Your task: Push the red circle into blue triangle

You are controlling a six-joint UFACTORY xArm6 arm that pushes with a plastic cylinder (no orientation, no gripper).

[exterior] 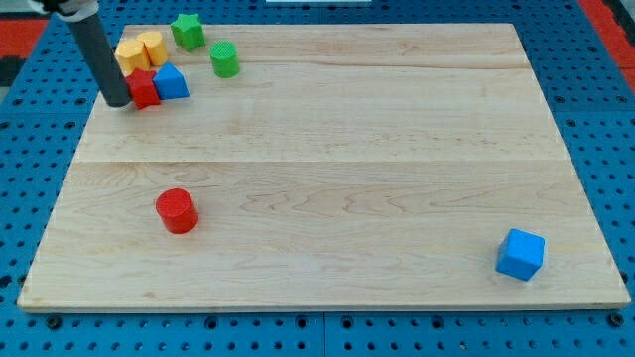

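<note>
The red circle (pixel 177 210) is a short cylinder lying alone at the lower left of the wooden board (pixel 327 169). The blue triangle (pixel 172 81) sits at the upper left, touching a second red block (pixel 144 88) on its left side. My tip (pixel 117 102) stands at the far upper left, touching the left side of that red block, far above the red circle.
Two yellow blocks (pixel 140 50) sit just above the red block and blue triangle. A green star-like block (pixel 188 31) and a green cylinder (pixel 225 59) lie to their right. A blue cube (pixel 521 254) lies at the lower right corner.
</note>
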